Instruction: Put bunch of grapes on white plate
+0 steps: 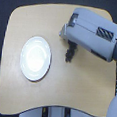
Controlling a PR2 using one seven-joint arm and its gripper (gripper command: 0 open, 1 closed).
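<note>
Beside the white plate (pixel 35 58), the gripper (pixel 71 47) hangs over the bunch of grapes (pixel 70 55); its jaw state cannot be determined. A loose grip risks dropping the bunch short of the plate.

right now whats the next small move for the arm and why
Probably shift toward the exterior view's right to grasp the grapes: the bunch of grapes lies dark on the table partly under the gripper, not held, well apart from the bare white plate.
</note>
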